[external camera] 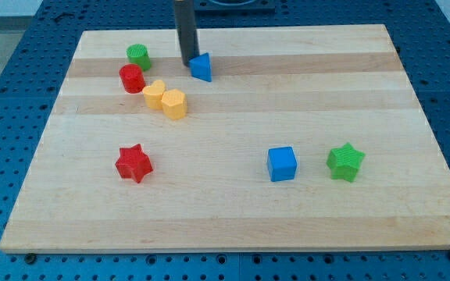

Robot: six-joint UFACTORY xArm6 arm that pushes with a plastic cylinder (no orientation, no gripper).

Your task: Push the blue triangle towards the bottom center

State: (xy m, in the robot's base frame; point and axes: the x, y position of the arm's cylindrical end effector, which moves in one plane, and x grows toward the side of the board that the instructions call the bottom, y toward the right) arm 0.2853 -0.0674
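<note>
Camera view, one frame. We start with the board (233, 211): pale wood, lying on a blue perforated table (6, 94).

Rod (186, 27): dark, upright, coming in from the view's top. No gripper on our arm, so nothing to open or close; only the tip (188, 62). It sits on the board just at the left of the blue triangle (201, 67), touching it or very nearly so; contact cannot be settled from this frame.

Blue triangle: near the board's top edge, a little left of centre. Far from the bottom centre.

Other blocks:
- blue cube (282, 164), right of centre, lower half.
- green star (345, 162), just right of the cube.
- red star (133, 163), left, lower half.
- two yellow blocks (166, 98), touching, below-left of the triangle; one a heart, the other many-sided.
- red cylinder (132, 78) and green cylinder (138, 55), upper left, close together.

Step in hand, as we judge it: approach and line-up; the push downward is not yet done. From where our tip stands, a push would send the triangle rightward, not down. Next move calls for getting round to the triangle's top side, then driving toward the view's bottom. Lane between the yellow pair and the blue cube looks open; we keep the line near centre to avoid the cube.
</note>
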